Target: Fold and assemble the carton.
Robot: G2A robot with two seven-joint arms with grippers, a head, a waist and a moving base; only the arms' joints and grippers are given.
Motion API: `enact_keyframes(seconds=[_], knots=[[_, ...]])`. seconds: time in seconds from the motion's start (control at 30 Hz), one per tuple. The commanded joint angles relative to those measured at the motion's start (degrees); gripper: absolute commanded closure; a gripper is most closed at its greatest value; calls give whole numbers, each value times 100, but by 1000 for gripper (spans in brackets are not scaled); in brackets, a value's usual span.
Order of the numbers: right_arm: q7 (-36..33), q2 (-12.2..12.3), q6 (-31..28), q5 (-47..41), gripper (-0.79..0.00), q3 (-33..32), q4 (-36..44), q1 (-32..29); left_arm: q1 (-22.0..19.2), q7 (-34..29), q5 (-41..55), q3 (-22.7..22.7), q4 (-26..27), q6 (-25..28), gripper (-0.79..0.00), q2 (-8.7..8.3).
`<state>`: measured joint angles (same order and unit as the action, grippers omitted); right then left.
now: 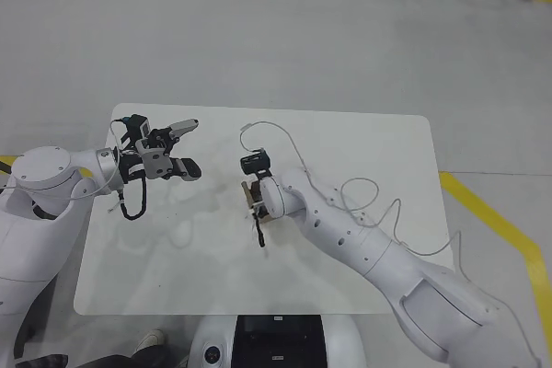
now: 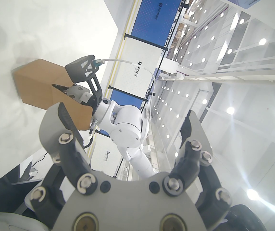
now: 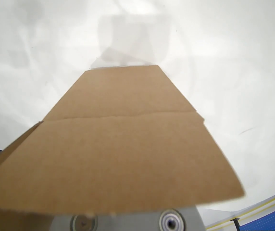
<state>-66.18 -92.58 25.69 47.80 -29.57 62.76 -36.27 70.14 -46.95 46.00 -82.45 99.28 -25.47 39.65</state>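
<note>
The right gripper (image 2: pixel 66 90) looks clamped on one panel of the carton (image 2: pixel 35 88), holding it near the centre of the tabletop (image 1: pixel 368 147). The left gripper (image 1: pixel 186 145), fingers spread wide, hovers nearer the far-left corner, apart from the carton. The cardboard is probably light, stiff across its panels and hinging at the creases. A free flap edge seems the best hold, taken gently so it does not crush.

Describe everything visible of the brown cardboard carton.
The brown cardboard carton is plain matte board, boxy and partly formed, with a crease across one panel and a side panel folded down. It sits near the middle of the white table, one end apparently touching it. The right gripper meets its other end; the grip is hidden.
</note>
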Motion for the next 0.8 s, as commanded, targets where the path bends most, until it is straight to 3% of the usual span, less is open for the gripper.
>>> enact_keyframes(seconds=[0.0, 0.37, 0.77], knots=[[-24, -28, -27, 2, 0, 12, -30, -2, 0, 0, 0, 0, 0, 0, -785, 0], [-177, -147, 116, 266, 0, 42, 133, 2, 0, 0, 0, 0, 0, 0, -785, 0], [-822, 106, 327, 1212, 0, -277, 1383, -436, 0, 0, 0, 0, 0, 0, -785, 0]])
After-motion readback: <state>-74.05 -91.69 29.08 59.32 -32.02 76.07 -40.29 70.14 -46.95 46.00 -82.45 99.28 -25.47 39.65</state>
